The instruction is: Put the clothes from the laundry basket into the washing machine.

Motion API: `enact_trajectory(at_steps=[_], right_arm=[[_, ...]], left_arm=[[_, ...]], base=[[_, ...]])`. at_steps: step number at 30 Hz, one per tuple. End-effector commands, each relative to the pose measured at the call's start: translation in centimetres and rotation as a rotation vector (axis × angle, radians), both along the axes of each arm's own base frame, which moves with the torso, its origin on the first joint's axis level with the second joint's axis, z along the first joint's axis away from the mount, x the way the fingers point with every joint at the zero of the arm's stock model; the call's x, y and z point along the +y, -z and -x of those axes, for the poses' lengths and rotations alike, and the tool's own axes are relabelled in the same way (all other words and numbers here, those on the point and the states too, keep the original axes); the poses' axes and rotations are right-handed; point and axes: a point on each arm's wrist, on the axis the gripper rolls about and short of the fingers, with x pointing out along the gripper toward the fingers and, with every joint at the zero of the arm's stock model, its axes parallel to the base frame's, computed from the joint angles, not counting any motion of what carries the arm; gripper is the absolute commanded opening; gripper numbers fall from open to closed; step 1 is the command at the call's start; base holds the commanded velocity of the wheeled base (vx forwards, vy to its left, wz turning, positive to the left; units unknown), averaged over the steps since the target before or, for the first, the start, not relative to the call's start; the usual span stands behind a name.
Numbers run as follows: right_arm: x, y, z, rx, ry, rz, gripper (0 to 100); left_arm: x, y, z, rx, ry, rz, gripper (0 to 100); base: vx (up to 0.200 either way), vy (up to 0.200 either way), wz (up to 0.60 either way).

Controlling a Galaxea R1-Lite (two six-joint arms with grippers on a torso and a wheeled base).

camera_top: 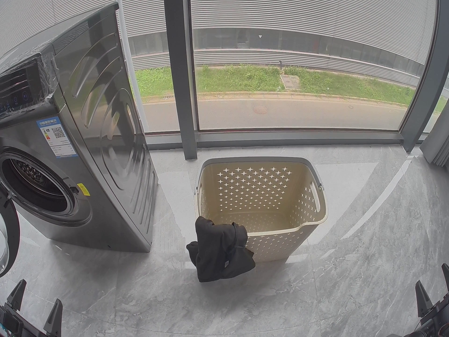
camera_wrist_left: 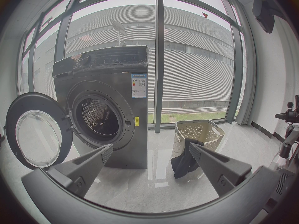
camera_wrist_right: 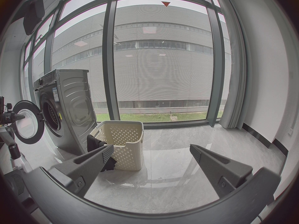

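Left gripper [camera_top: 38, 293] and right gripper [camera_top: 432, 282] sit at the near left and near right edges, high above the floor, well apart. Each has its jaws spread wide with nothing between them. The grey marbled floor [camera_top: 290, 300] runs to a full-height window wall [camera_top: 299, 47] on the far side, with a curtain [camera_top: 437, 141] at the far right. One washing machine [camera_top: 107, 132] stands at the left, its round door [camera_wrist_left: 37, 131] swung open and the drum [camera_wrist_left: 98, 115] exposed. One cream laundry basket [camera_top: 299, 232] stands to its right, near the window. One black garment [camera_top: 220, 251] is draped over the basket's near-left rim and hangs down the outside.
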Motion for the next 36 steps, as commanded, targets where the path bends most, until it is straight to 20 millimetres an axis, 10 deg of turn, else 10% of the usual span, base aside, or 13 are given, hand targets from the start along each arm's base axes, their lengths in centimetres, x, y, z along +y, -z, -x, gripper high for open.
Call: enact_trajectory(at_steps=[1,36], right_arm=[[0.00,0.51,-0.05,0.007,-0.001,0.000,100],[0.03,0.50,-0.04,0.004,-0.007,0.013,100]], left_arm=[[0.00,0.52,-0.01,0.001,0.000,0.000,100],[0.00,0.52,-0.01,0.001,0.000,-0.003,100]], base=[[0.000,0.000,0.00],[0.000,0.000,0.00]])
